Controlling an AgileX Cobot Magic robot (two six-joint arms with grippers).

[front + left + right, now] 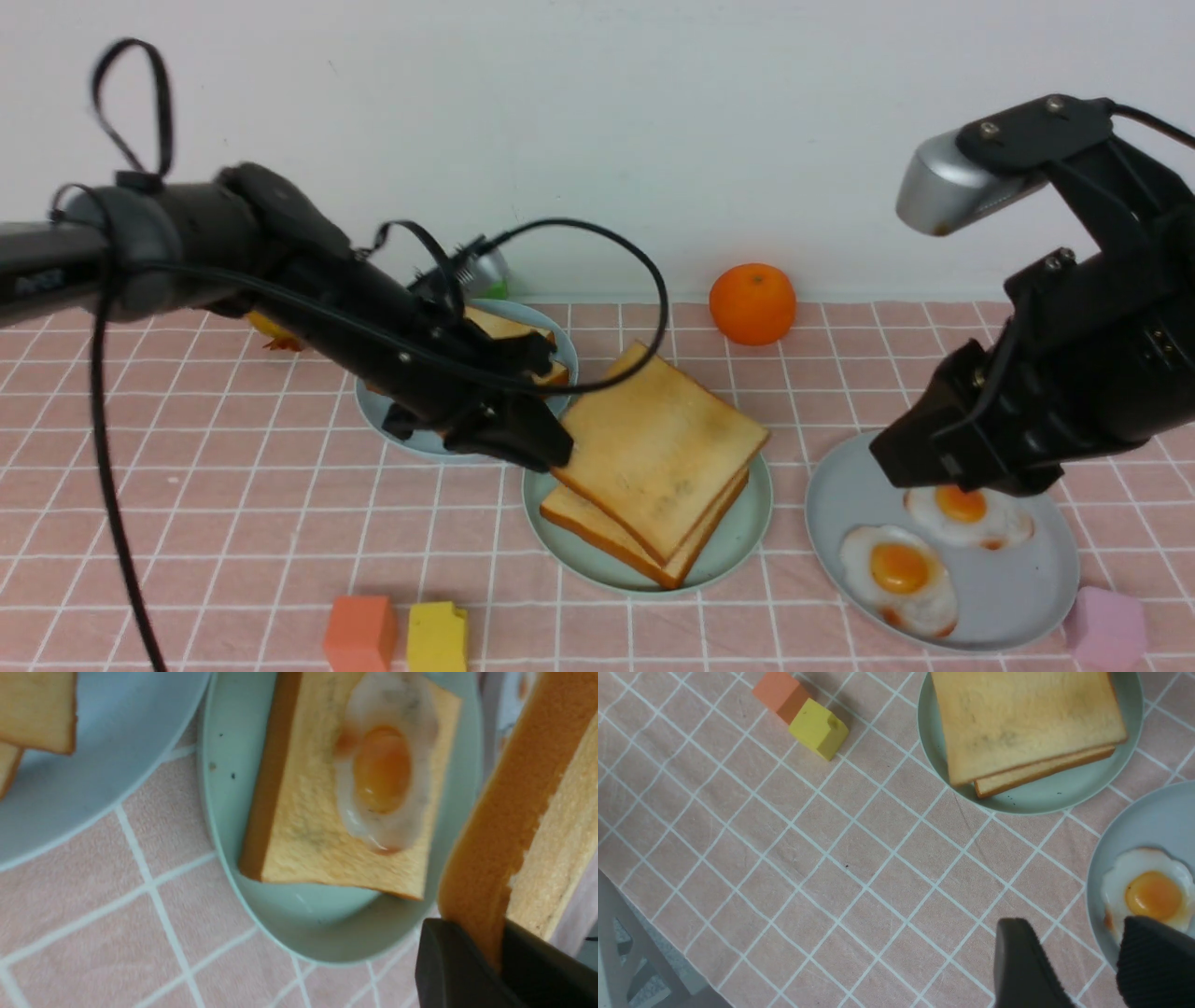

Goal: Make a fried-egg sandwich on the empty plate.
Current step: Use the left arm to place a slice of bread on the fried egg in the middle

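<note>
Mint-green plate (742, 551): bottom toast (299, 830) and fried egg (383, 770) in place. Left gripper (518, 439) clamps top slice (653, 448) by its edge, tilted over them, not yet released. Right gripper (962, 471) spread, empty, over spare eggs (901, 569).

surface: table under pink cloth with white grid (233, 485) | centre: round mint-green plastic plate (738, 546) | back left, just beside it: pale blue round plate (392, 425) | right: grey-blue round plate (1027, 597) | back: round orange fruit (752, 303) | front: orange-red block (360, 633) and yellow block (437, 637) side by side | front right: pink block (1106, 627)
</note>
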